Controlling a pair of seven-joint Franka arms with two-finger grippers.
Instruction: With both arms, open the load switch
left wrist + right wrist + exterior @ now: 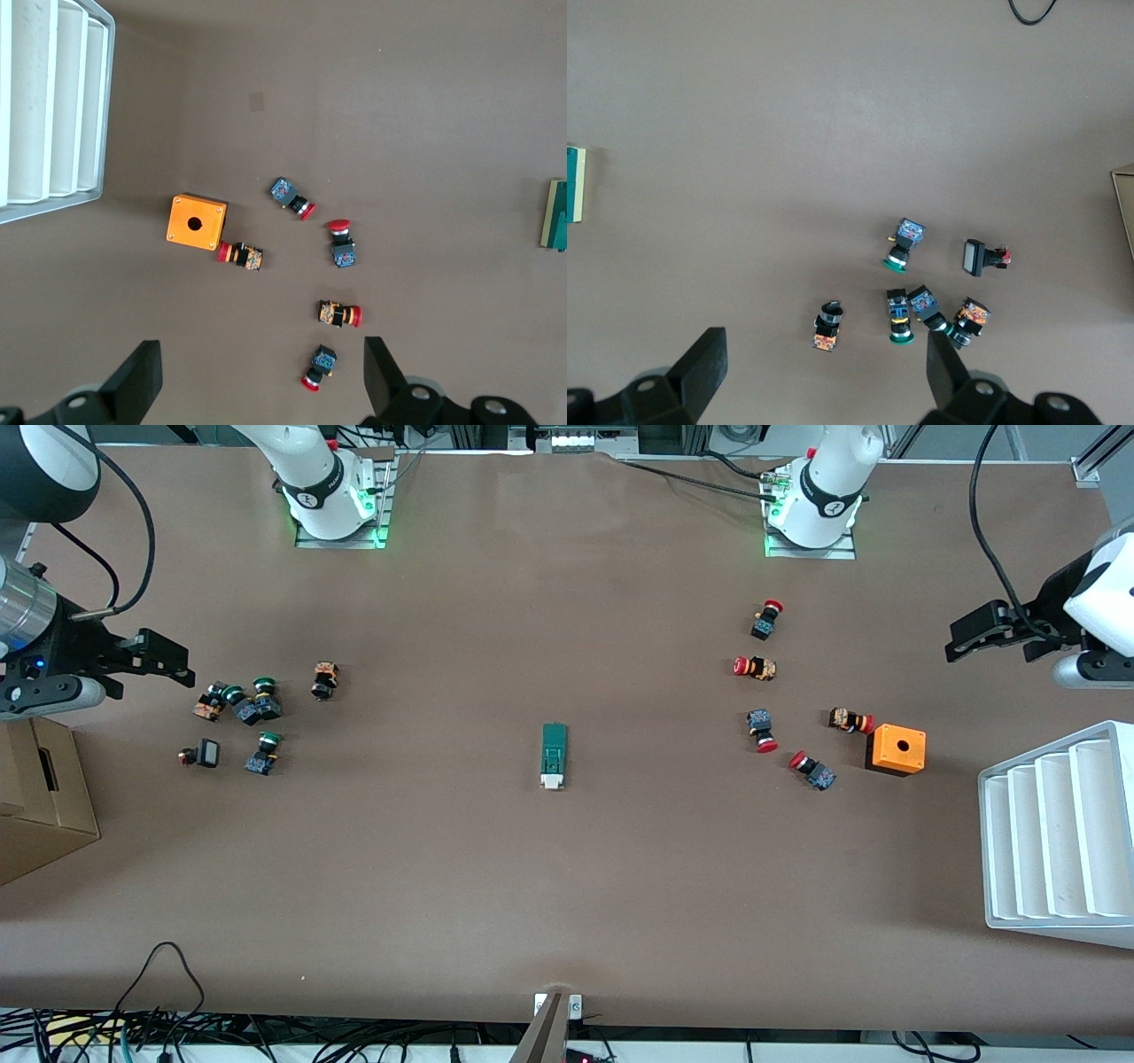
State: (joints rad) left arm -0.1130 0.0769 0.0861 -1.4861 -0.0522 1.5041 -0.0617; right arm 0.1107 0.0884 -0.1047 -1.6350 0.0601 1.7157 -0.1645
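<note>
Starting layout for a two-arm opening. The load switch [554, 755], a slim dark-green rectangular block with a white piece at one end, lies flat on the brown table [549, 886] midway between my two arms, its white end nearer the front camera. It is untouched, and nothing lies close to it, so either arm can come at it freely.

My left gripper [985, 631] hangs in the air at the left arm's end of the table, its black fingers [137, 382] spread wide and holding nothing. Under it lie the red-capped push buttons [756, 667] and the orange box with a round hole [896, 749], with the white ribbed tray [1059, 837] nearer the front camera.

My right gripper [158, 657] hangs at the right arm's end, fingers [700, 367] likewise spread and empty, above the cluster of green-capped push buttons [257, 701], beside the cardboard box [40, 797].

As I judge it, one gripper must pin the green body while the other works the white end; neither step is begun.
</note>
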